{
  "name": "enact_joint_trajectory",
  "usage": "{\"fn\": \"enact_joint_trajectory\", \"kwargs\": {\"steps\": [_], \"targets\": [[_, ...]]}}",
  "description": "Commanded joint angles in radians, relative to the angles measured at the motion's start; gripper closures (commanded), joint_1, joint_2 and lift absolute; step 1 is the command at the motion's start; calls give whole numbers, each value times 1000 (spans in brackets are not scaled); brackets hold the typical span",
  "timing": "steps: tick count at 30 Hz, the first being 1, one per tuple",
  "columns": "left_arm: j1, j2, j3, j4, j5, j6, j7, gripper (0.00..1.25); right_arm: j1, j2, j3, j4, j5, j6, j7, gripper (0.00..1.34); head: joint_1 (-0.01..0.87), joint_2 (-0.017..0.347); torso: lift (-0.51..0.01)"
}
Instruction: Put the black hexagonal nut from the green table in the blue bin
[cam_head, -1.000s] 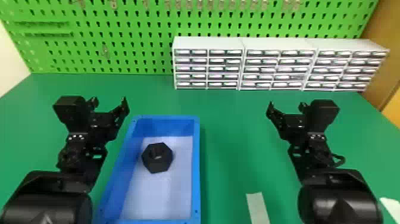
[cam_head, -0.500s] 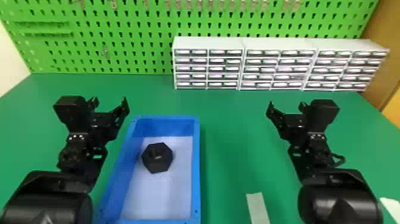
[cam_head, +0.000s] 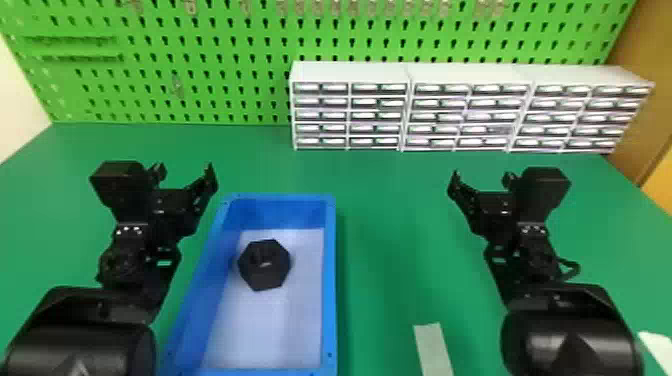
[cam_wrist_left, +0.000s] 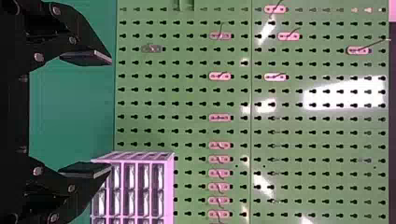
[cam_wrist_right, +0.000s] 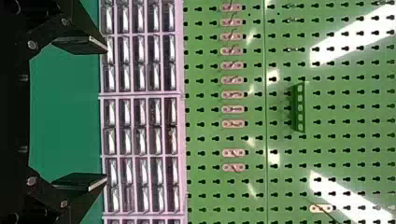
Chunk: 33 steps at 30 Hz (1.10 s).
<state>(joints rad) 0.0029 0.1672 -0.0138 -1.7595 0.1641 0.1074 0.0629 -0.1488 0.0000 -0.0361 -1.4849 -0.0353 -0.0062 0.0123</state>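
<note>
The black hexagonal nut (cam_head: 264, 264) lies flat inside the blue bin (cam_head: 330, 280), towards its far end, on the pale bottom. My left gripper (cam_head: 184, 172) is above the green table, just left of the bin's far corner. Seen from its own wrist, the left gripper (cam_wrist_left: 111, 115) has its two fingers wide apart with nothing between them. On the table's right side, my right gripper (cam_head: 481, 180) is held up, well away from the bin. In the right wrist view the right gripper (cam_wrist_right: 106, 113) is also open, its fingers spread and holding nothing.
White drawer cabinets (cam_head: 350, 74) stand along the back of the green table (cam_head: 390, 215), before a green pegboard (cam_head: 210, 80) with small hooks. A pale strip (cam_head: 433, 350) lies near the front, right of the bin. Another white piece (cam_head: 657, 347) is at the right edge.
</note>
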Motion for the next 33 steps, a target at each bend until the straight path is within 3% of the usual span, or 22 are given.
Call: {"fn": "enact_joint_trajectory", "kwargs": {"steps": [1, 33], "targets": [[0, 0, 0, 0, 0, 0, 0, 444, 0, 1, 1, 0, 0, 0, 0, 308, 686, 52, -97], [-1, 0, 0, 0, 0, 3, 0, 443, -1, 1, 4, 3, -2, 2, 0, 309, 686, 52, -97]]}}
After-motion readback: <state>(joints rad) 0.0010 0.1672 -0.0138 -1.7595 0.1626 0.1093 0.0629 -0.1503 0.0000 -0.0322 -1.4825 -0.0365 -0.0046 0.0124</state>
